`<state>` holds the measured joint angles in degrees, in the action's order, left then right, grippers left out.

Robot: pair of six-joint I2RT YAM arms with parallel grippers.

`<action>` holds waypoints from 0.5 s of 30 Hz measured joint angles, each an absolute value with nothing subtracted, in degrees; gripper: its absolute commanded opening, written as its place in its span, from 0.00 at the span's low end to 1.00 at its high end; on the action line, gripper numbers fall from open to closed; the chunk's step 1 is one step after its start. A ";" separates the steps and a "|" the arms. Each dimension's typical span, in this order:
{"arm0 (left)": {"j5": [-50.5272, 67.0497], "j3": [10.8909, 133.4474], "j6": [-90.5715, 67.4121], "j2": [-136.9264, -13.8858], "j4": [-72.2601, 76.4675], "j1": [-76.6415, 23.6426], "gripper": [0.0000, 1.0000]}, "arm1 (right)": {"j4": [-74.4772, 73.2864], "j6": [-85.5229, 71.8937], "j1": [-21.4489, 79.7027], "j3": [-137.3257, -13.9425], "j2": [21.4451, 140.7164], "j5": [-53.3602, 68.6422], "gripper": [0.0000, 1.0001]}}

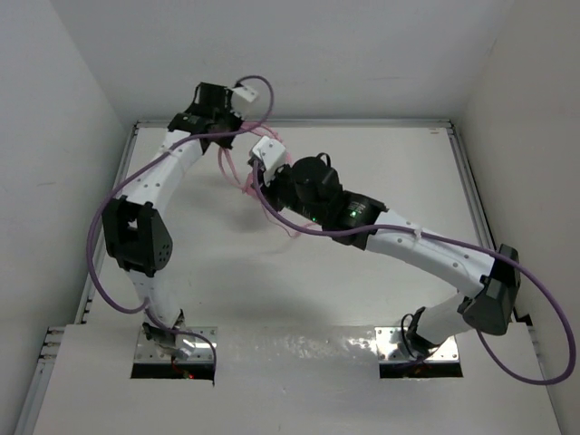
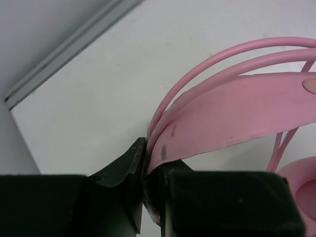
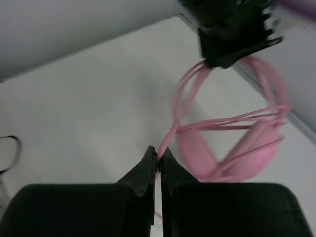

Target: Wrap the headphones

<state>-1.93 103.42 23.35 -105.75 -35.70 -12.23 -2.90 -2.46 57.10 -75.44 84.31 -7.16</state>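
the arm bases sit on metal plates (image 1: 177,352) at the near edge of a white table (image 1: 362,290). past the middle, the right gripper (image 3: 158,159) is pinched tight on the thin pink cable (image 3: 170,136). just beyond, the headphones (image 3: 247,153) hang above the far left part of the table, with the left gripper (image 2: 145,165) clamped on their headband (image 2: 237,111). a grey rail (image 2: 64,47) edges the surface below plain white walls (image 1: 362,54).
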 measured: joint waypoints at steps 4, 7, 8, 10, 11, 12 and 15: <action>2.15 103.48 31.57 -105.71 -40.01 -17.04 0.00 | -8.99 3.73 54.33 -80.31 84.42 -16.14 0.00; 4.27 104.62 35.40 -105.71 -42.85 -18.06 0.00 | -14.98 7.60 50.17 -83.61 85.78 -23.35 0.00; 4.45 104.99 36.10 -105.65 -43.42 -18.09 0.00 | -17.04 8.56 49.04 -84.55 86.43 -25.56 0.00; 3.84 105.82 37.30 -105.56 -43.88 -18.06 0.00 | -20.53 10.48 47.35 -85.86 87.57 -29.39 0.00; 3.62 106.34 37.54 -105.43 -43.88 -18.04 0.00 | -22.11 11.46 46.76 -86.43 88.09 -31.44 0.00; 3.33 106.87 37.85 -105.38 -43.88 -18.02 0.00 | -23.42 12.43 46.28 -86.89 88.47 -32.88 0.00; 3.14 108.49 39.09 -105.36 -44.12 -18.52 0.00 | -24.91 14.66 45.28 -87.99 88.86 -34.24 0.00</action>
